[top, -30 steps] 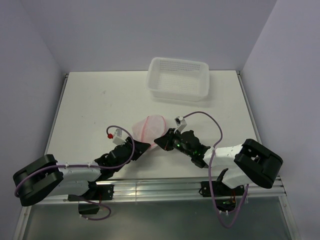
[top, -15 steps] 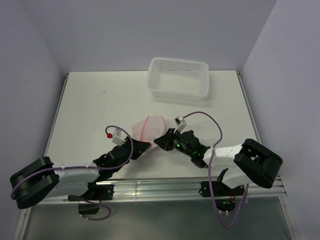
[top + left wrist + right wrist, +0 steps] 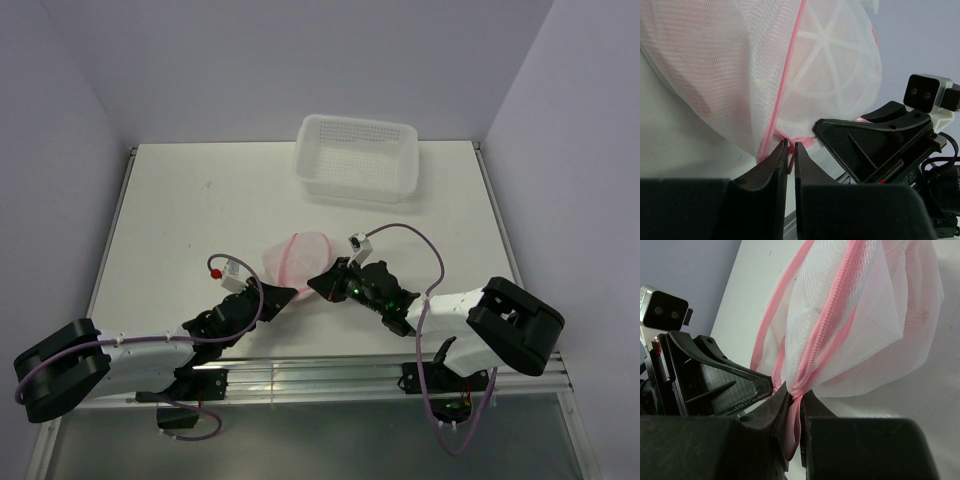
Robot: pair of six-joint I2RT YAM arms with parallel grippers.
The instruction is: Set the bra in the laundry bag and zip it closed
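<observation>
Soft, light laundry bag on the near side of the basket, well apart from it, bra faintly pink inside. The left gripper and right gripper each pinch the zipper rim, jaws nearly together. The mesh probably buckles, so the stiffer rim is the best hold

Soft, even overhead light casts only faint shadows on the flat white tabletop, while in both wrist views the black gripper fingers loom dark and blurred and the translucent white pink-rimmed mesh pouch beyond their tips shows sharp, bright, nearly washed out.
</observation>
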